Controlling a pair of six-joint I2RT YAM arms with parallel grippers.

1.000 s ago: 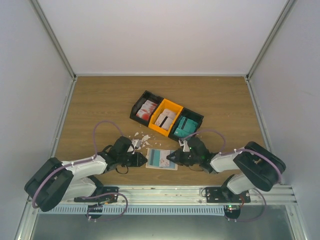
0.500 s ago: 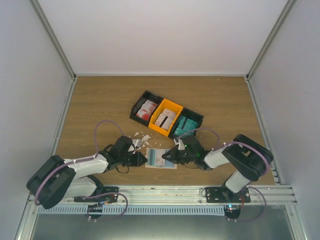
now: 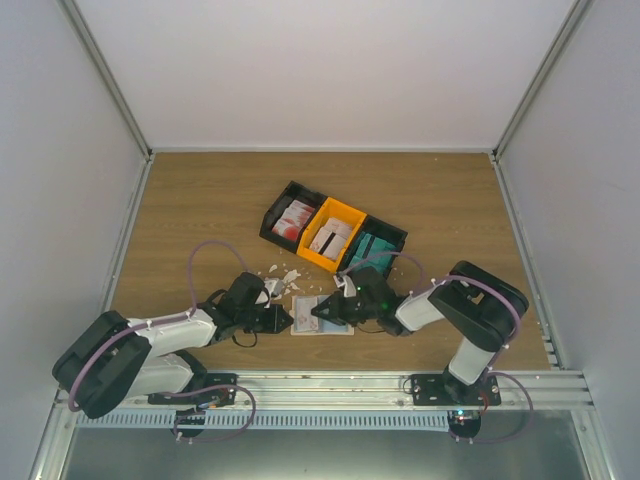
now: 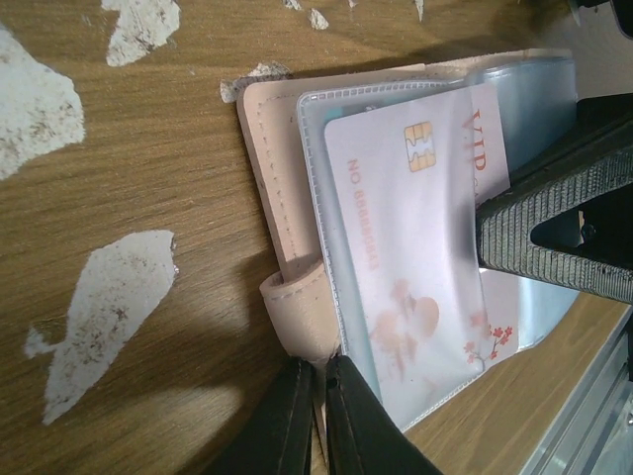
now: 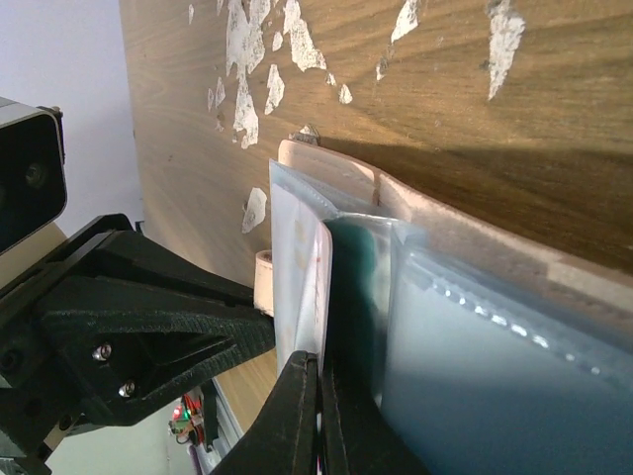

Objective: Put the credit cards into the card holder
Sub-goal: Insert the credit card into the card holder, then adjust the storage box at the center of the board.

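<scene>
Near the front edge of the brown wooden surface [image 3: 200, 220], this side of the black-and-orange three-bin plastic tray [image 3: 268, 224], the open beige folding card holder [image 4: 272, 178] lies between both arms; left fingers [image 4: 292, 426] sit pressed together on its left edge; right fingers [image 5: 292, 426] clamp the pale blossom-printed credit card [image 4: 415, 247], seemingly partly inside a clear sleeve [image 4: 534, 89]; best push flat and straight, with the holder pinned.

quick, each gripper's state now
left gripper: jaws shut on the flat beige folding card holder
right gripper: jaws shut on the pale pink chip credit card
</scene>
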